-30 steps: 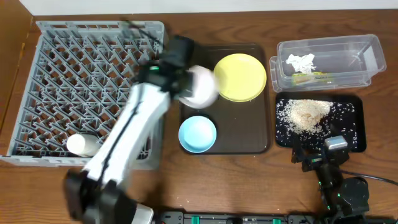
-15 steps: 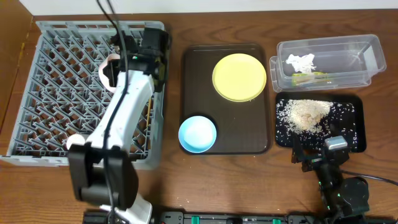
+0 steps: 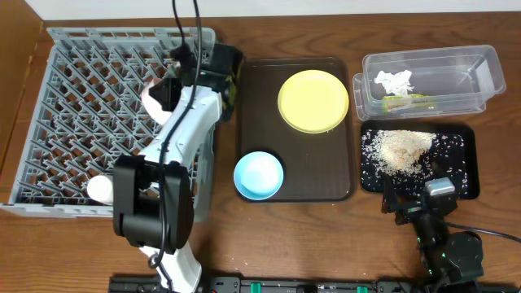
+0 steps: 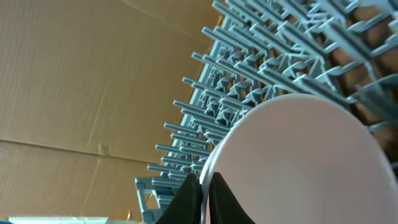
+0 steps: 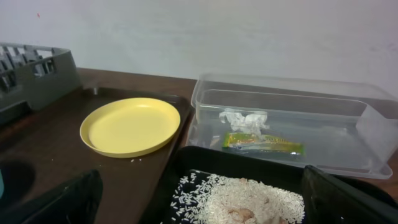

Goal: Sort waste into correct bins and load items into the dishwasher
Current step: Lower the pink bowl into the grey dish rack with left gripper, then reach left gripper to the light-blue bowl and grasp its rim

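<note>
My left gripper [image 3: 167, 91] is shut on the rim of the small white bowl [image 3: 155, 98] and holds it on edge over the grey dish rack [image 3: 81, 106]. In the left wrist view the jaws [image 4: 206, 180] pinch the bowl [image 4: 298, 168] above the rack's pegs [image 4: 261, 68]. The yellow plate [image 3: 313, 100] and blue bowl [image 3: 259, 175] lie on the brown tray. The clear tub [image 3: 480, 77] holds the paper scrap [image 3: 395, 80] and wrapper [image 3: 407, 99]. Rice [image 3: 400, 149] lies in the black tray [image 3: 468, 189]. My right gripper [image 3: 419, 207] is open and empty at that tray's front edge. The sticks are out of view.
The dark brown serving tray [image 3: 326, 175] sits between the rack and the bins. A white rounded object [image 3: 99, 190] lies in the rack's front left corner. In the right wrist view the plate [image 5: 130, 126], wrapper [image 5: 264, 143] and rice [image 5: 249, 202] show ahead.
My left arm has carried the white bowl left from above the brown tray to over the rack. The right arm has not moved.
</note>
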Robot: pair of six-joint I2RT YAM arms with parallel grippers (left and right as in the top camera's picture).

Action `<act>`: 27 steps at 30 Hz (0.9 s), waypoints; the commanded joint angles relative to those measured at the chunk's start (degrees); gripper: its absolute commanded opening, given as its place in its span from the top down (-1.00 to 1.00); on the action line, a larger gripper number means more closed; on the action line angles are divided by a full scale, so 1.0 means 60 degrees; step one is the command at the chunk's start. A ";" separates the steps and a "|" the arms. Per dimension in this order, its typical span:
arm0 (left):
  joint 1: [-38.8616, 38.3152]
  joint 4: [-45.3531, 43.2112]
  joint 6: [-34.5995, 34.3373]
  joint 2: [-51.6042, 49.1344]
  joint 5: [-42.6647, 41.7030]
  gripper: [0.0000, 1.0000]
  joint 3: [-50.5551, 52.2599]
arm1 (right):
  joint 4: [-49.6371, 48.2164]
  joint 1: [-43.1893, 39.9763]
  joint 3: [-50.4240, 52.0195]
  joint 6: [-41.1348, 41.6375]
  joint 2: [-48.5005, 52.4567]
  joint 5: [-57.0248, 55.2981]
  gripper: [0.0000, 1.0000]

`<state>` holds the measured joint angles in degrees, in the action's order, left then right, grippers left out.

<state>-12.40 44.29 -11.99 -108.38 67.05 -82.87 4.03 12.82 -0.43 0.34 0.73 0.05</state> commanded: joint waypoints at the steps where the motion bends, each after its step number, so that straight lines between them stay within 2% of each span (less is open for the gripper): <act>1: -0.0040 -0.0091 -0.0058 -0.0171 0.0291 0.85 0.0051 | 0.0040 -0.0127 0.0018 -0.0102 -0.0018 0.0004 -0.99; 5: -0.0036 -0.0266 -0.0047 -0.0171 -0.0026 0.67 0.0051 | 0.0040 -0.0127 0.0018 -0.0106 -0.0018 0.0004 -0.99; 6: -0.0036 -0.0390 0.0015 -0.0171 -0.0412 0.66 0.0051 | 0.0040 -0.0127 0.0018 -0.0102 -0.0018 0.0004 -0.98; 7: -0.0036 -0.0481 0.0153 -0.0171 -0.0783 0.53 0.0051 | 0.0040 -0.0127 0.0018 -0.0102 -0.0018 0.0007 -0.98; 10: -0.0036 -0.0623 0.0827 -0.0171 -0.2492 0.36 0.0051 | 0.0040 -0.0127 0.0018 -0.0102 -0.0018 0.0004 -0.98; 14: -0.0084 -0.0732 0.1596 -0.0171 -0.4295 0.35 0.0051 | 0.0040 -0.0127 0.0018 -0.0102 -0.0018 0.0004 -0.98; 19: -0.0248 -0.1071 0.2885 -0.0171 -0.4721 0.19 0.0047 | 0.0040 -0.0127 0.0018 -0.0102 -0.0018 0.0004 -0.98; 21: -0.0277 -0.1158 0.3085 -0.0171 -0.4870 0.05 0.0051 | 0.0040 -0.0127 0.0018 -0.0102 -0.0018 0.0004 -0.99; 24: -0.0277 -0.1191 0.3373 -0.0171 -0.5074 0.03 0.0047 | 0.0040 -0.0127 0.0018 -0.0102 -0.0018 0.0004 -0.98; 27: -0.0277 -0.1180 0.3530 -0.0131 -0.5071 -0.08 0.0044 | 0.0040 -0.0127 0.0018 -0.0102 -0.0018 0.0007 -0.98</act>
<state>-14.35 37.08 6.61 -108.71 39.79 -82.87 4.03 12.82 -0.43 0.34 0.73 0.05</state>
